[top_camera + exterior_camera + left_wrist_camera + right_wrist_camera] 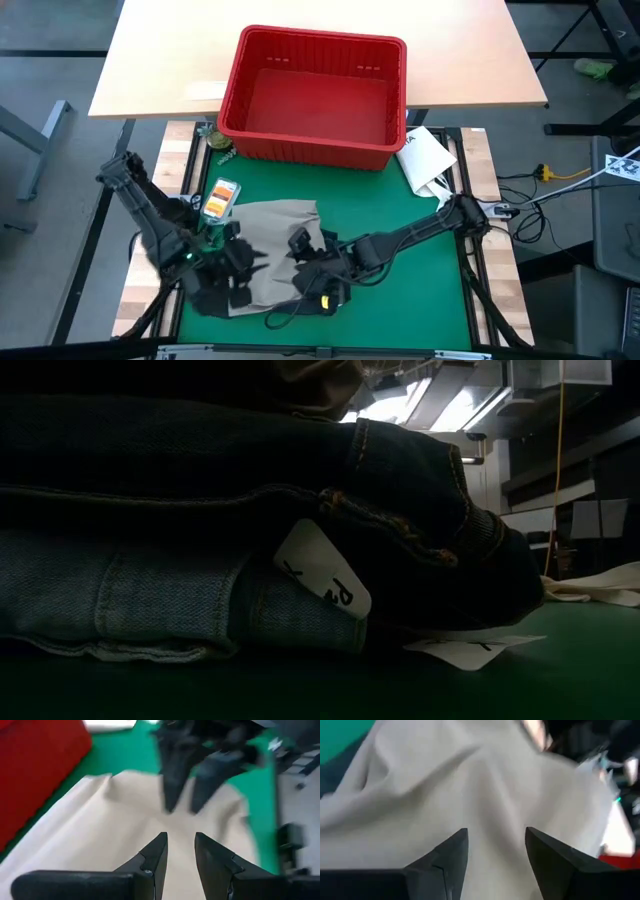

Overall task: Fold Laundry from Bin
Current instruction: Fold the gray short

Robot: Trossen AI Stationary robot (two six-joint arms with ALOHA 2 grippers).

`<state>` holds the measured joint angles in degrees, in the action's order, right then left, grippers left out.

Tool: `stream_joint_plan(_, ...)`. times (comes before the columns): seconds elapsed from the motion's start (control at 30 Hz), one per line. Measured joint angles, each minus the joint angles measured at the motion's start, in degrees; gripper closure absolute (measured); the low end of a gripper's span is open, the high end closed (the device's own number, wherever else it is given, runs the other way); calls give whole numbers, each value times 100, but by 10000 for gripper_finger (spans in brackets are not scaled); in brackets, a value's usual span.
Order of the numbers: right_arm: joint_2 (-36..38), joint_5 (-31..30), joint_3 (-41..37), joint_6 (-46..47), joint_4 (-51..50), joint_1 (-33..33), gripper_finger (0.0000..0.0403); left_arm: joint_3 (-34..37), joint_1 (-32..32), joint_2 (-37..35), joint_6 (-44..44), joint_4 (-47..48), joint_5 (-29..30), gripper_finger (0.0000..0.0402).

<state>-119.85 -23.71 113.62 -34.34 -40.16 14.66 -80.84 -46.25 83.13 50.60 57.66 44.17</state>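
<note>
The tan khaki trousers (pixel 280 245) lie folded on top of the stacked jeans on the green mat (pixel 400 290), in front of the red bin (pixel 315 95), whose inside shows bare. My left gripper (pixel 181 847) stands open over the tan cloth (pixel 100 835) at its left part (pixel 235 262). My right gripper (pixel 496 845) stands open over the cloth's right part (pixel 312 255), its fingers (pixel 172 775) facing the left ones. In the low view, folded dark denim jeans (pixel 200 490) lie stacked close to the camera, a white tag (pixel 325 580) sticking out of them.
A white flat packet (pixel 425 155) lies on the mat's far right corner beside the bin. A small orange and green object (pixel 220 197) sits left of the trousers. A pale wooden tabletop (pixel 160 60) lies under and behind the bin. Bare mat shows at the right.
</note>
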Motion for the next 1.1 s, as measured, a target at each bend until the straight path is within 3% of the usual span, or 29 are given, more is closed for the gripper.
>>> stream_joint_plan(0.23, -9, -221, 0, 654, -937, 0, 205, 4, 1046, 0, -283, 974, -931, 308)
stream_joint_plan(0.43, -20, -225, -293, 880, -927, -2, 205, 209, 1671, 0, -316, 1418, -1378, 308)
stream_joint_plan(0.83, -15, 160, -993, 1022, -432, -9, 205, 1355, 2226, 0, -129, 1525, -1646, 308)
stream_joint_plan(1.1, -30, 20, -580, 964, -633, 0, 205, 936, 2192, 0, -126, 2122, -1861, 308)
